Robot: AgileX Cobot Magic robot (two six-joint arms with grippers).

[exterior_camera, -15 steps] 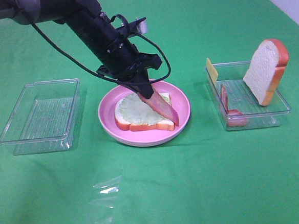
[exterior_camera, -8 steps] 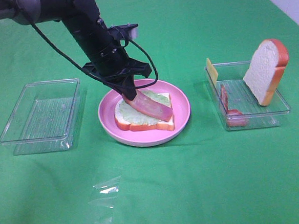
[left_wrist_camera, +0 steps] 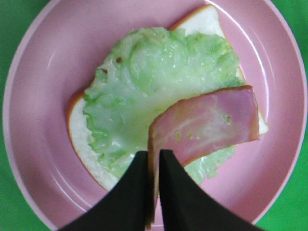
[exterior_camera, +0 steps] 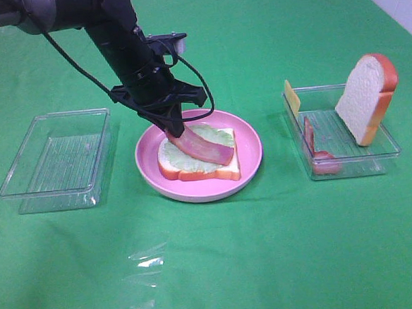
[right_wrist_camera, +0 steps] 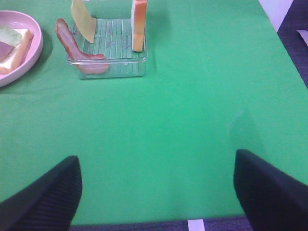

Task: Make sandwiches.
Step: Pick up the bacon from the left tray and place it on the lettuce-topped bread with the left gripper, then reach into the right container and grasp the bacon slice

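The open-faced sandwich, a bread slice covered with lettuce, is seen lying on the pink plate. One end of a bacon strip is laid across the lettuce. Its other end runs between the nearly closed fingers of the left gripper and appears to be pinched there, its tip hidden. The right gripper is spread wide over the green cloth, with only its fingertips shown and nothing held.
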